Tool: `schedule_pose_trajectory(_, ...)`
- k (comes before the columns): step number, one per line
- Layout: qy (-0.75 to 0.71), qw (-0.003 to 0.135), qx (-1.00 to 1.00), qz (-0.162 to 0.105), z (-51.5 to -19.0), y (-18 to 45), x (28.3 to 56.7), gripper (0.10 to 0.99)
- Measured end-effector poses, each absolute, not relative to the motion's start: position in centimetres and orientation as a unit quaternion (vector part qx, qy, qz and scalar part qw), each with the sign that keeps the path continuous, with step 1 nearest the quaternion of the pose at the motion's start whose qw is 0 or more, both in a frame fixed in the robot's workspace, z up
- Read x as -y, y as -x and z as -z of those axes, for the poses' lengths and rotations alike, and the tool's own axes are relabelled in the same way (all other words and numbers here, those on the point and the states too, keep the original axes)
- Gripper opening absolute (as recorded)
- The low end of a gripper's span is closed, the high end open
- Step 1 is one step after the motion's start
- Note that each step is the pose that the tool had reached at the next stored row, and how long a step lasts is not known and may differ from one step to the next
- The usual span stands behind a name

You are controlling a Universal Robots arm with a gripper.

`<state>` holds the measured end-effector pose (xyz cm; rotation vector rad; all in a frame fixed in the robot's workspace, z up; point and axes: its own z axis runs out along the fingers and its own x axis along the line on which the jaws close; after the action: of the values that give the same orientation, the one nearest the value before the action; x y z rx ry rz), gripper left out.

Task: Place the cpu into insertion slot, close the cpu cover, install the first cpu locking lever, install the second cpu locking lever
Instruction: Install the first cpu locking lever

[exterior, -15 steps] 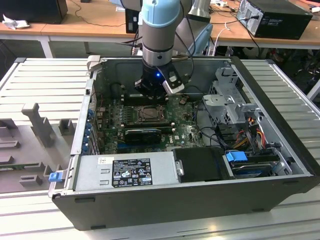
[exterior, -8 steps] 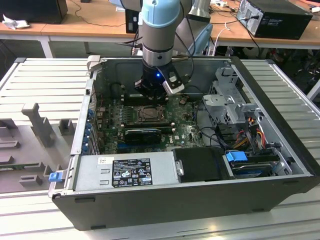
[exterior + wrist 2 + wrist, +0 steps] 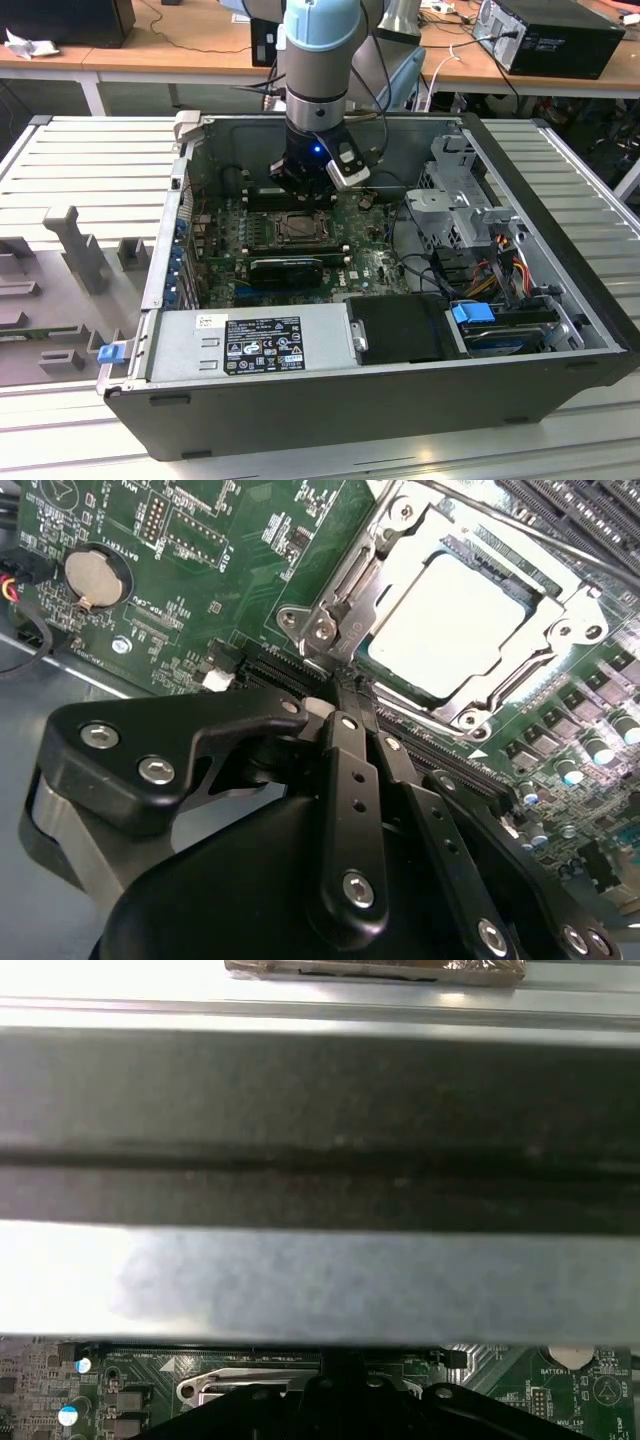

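The cpu (image 3: 450,625), a pale square chip, lies flat in the insertion slot (image 3: 298,228) on the green board. The silver cpu cover (image 3: 572,612) is down around it, and the chip's face shows through the cover's window. My gripper (image 3: 340,685) stands over the socket's edge with its black fingers (image 3: 350,760) drawn together. The tips are right beside a metal lever arm (image 3: 345,600) along the socket's side. I cannot tell whether they pinch anything. In the exterior view my gripper (image 3: 300,195) hangs low inside the open case, just behind the socket.
A black graphics card (image 3: 287,268) lies in front of the socket. The power supply (image 3: 250,345) fills the case's front, with a drive cage (image 3: 460,190) and cables (image 3: 500,265) at the exterior view's right. A coin battery (image 3: 97,577) sits on the board. The case wall (image 3: 320,1130) is close.
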<state>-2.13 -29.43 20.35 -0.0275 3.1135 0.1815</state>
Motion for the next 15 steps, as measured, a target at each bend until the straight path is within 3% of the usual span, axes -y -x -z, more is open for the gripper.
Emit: schedule_pose_trajectory(15, 0.009, 0.011, -0.998, -0.069, -21.1, 2.1, 29.4, 0.106)
